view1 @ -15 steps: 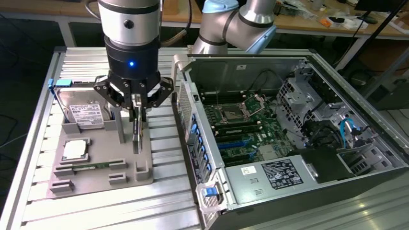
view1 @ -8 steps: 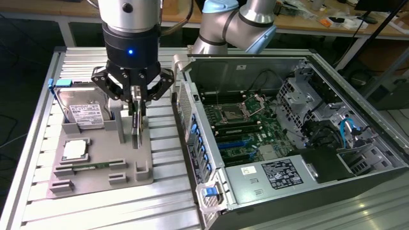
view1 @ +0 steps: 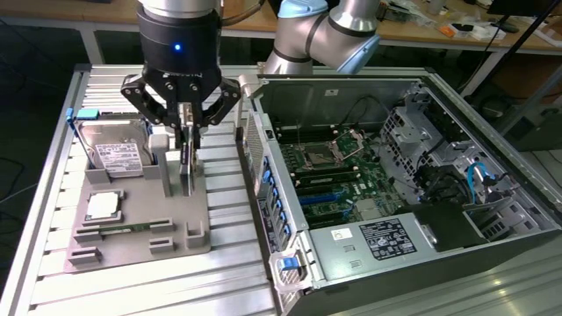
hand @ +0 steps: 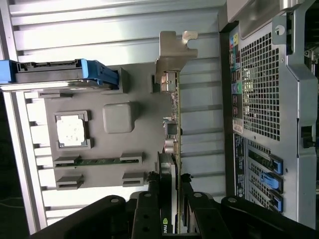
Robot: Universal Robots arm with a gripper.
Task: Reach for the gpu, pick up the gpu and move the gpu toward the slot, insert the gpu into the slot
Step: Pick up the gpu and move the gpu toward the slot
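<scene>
Gpu (view1: 187, 164) stands upright on edge at the 2 o'clock part of the grey fixture tray (view1: 131, 247) in ext. view. Can't tell if its lower edge sits in the holder or is just clear of it. In wrist view the card is edge-on, w/ silver bracket (hand: 172, 55) at the far end and black cooler (hand: 166, 216) at the near end.

Gripper (view1: 187, 133) sits over the gpu at 12 o'clock. Its fingers (hand: 153, 186) are clamped on both faces of the card at the cooler end.

On the same tray in ext. view:
- HDD (view1: 118, 159) in a blue caddy stands at 9 o'clock of the gpu.
- CPU (view1: 104, 205) lies flat at 8 o'clock.
- RAM stick (view1: 127, 228) lies just past the CPU, approx 7 o'clock.

The tray rests on a slatted alu table (view1: 176, 286). Open PC case (view1: 256, 145) lies just beside the tray at 3 o'clock of the gpu, w/ mobo (view1: 338, 174) exposed and PSU (view1: 378, 240) at the case's 6 o'clock.
</scene>
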